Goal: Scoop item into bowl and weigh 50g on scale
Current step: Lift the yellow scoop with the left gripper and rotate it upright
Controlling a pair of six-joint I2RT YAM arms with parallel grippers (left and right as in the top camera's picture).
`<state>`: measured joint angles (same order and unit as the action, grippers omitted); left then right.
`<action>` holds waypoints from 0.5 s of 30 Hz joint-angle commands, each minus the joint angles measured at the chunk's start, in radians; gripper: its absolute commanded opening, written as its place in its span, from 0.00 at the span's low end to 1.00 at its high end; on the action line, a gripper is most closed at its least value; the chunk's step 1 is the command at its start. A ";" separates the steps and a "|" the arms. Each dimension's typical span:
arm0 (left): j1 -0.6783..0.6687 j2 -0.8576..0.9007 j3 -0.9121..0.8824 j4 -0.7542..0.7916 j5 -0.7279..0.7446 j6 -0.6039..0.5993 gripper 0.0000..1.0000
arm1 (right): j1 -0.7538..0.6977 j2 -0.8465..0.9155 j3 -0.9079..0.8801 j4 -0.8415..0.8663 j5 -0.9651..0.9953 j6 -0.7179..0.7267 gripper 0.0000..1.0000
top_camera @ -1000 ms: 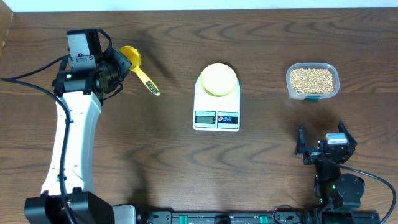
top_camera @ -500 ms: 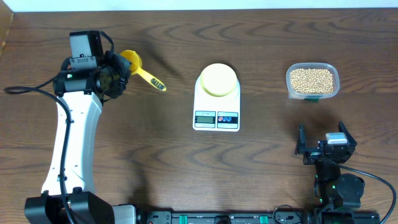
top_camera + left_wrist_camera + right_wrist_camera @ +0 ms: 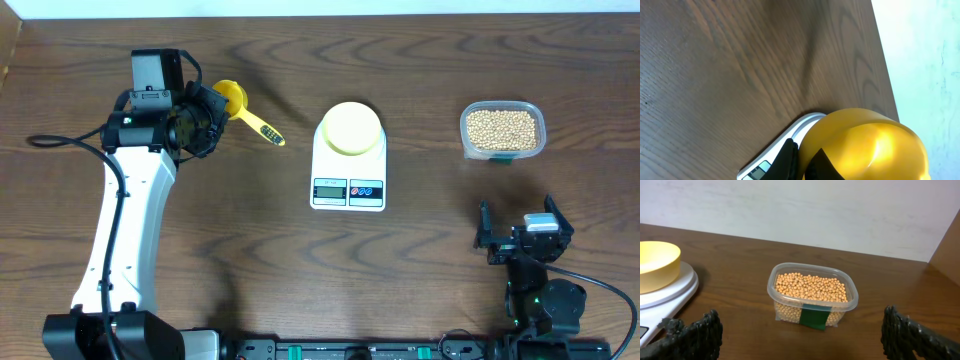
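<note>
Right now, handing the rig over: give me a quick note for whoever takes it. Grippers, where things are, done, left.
Left gripper: shut on the yellow scoop, at the far left of the table.
Right gripper: open, empty, parked near right.
Bowl: sits on the scale mid-table and looks empty.
Beans: all in the clear tub, far right.
Done: scoop in hand, bowl on scale.
Left: carry the scoop to the tub, scoop beans into the bowl, add until the scale reads the target.
</note>
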<state>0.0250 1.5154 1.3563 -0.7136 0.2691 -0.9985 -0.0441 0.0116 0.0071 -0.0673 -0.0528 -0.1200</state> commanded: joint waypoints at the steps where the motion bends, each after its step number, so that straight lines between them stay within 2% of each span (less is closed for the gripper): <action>1: -0.003 -0.006 0.003 -0.001 0.011 -0.010 0.07 | 0.006 -0.007 -0.002 -0.003 -0.006 0.011 0.99; 15: -0.018 -0.006 0.003 -0.034 0.011 -0.010 0.08 | 0.006 -0.007 -0.002 -0.004 -0.006 0.011 0.99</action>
<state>0.0109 1.5154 1.3563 -0.7406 0.2794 -0.9985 -0.0441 0.0116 0.0071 -0.0673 -0.0528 -0.1200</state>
